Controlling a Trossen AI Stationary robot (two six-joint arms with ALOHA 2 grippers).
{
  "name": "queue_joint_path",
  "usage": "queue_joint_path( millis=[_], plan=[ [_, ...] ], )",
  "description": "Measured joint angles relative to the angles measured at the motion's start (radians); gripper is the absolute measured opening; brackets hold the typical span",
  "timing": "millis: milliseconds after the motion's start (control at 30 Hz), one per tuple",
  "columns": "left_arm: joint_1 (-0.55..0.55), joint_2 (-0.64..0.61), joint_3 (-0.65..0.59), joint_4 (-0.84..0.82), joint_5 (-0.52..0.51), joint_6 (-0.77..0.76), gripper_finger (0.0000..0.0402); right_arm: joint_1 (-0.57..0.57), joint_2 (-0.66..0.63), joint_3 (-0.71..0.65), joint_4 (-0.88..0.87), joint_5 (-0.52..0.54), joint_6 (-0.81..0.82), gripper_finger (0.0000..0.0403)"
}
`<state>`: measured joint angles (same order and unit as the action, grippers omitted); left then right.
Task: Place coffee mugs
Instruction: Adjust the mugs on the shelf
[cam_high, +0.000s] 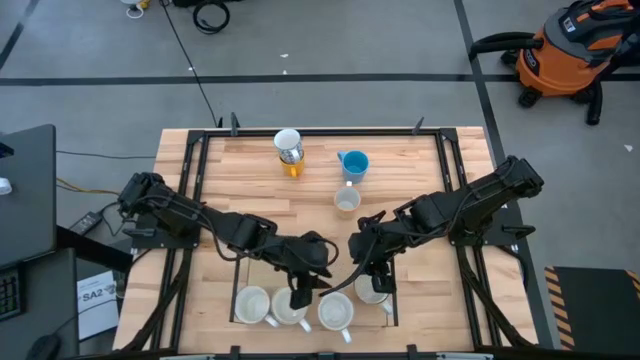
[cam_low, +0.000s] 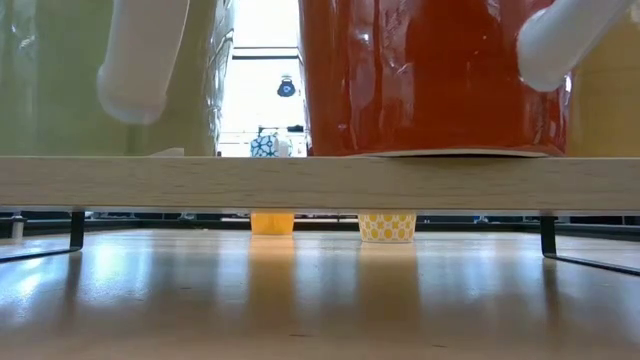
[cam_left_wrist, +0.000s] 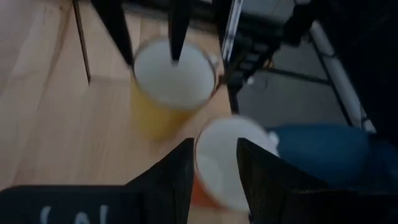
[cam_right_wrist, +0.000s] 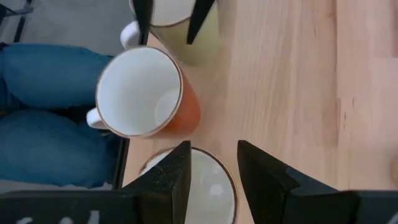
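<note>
Left pincer (cam_left_wrist: 214, 152) first: its jaws are parted and point down at the red-brown mug (cam_left_wrist: 221, 169), one finger outside the rim, the other over the white inside, and I see no squeeze on the wall. It looks like a set-down or a regrasp in the row of coffee mugs (cam_high: 290, 308) along the near edge of the surface (cam_high: 420, 250). To do it well, sit the base flat before lifting straight up, because the yellow mug (cam_left_wrist: 168, 87) stands just ahead of the fingertips and a sideways pull could knock it. The left arm reaches in on a long diagonal, elbow bent, wrist tipped at a slant. Across to the right pincer (cam_right_wrist: 212, 149): it too is open, poised over the rim of a cream mug (cam_right_wrist: 208, 183) directly below it, one finger inside and one outside. My call is to work one arm at a time, since the two wrists sit close together. The right arm mirrors the left, angled inward with the wrist pitched down. The blue mug (cam_high: 354, 163) waits well beyond both pincers.
</note>
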<state>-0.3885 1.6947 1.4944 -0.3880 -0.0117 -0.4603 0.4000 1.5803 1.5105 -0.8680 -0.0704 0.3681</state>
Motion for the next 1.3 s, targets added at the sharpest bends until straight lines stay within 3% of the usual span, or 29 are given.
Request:
queue_joint_path(
  millis=[400,567,867,1033,1133,1300],
  plan=[
    [-0.036,0.008,0.000,0.035,-0.116,-0.053,0.0128,0.000,0.003,0.000,-0.028,-0.001,-0.006,0.0137],
    [-0.054,0.006,0.000,0.001,-0.113,-0.052,0.0128,0.000,0.003,-0.001,0.015,-0.001,-0.005,0.0137],
    [-0.062,-0.143,0.000,-0.185,-0.090,0.102,0.0128,0.000,0.003,-0.001,0.246,-0.001,0.001,0.0137],
    [-0.066,-0.244,0.001,-0.339,-0.133,0.207,0.0128,0.000,0.003,-0.001,0.343,-0.001,0.015,0.0136],
    [-0.070,-0.310,-0.056,-0.345,-0.150,0.240,0.0128,0.000,0.003,-0.002,0.393,0.003,0.030,0.0132],
    [-0.062,-0.448,-0.312,-0.168,-0.140,0.219,0.0128,0.015,0.003,-0.002,0.442,0.055,0.033,0.0125]
  ],
)
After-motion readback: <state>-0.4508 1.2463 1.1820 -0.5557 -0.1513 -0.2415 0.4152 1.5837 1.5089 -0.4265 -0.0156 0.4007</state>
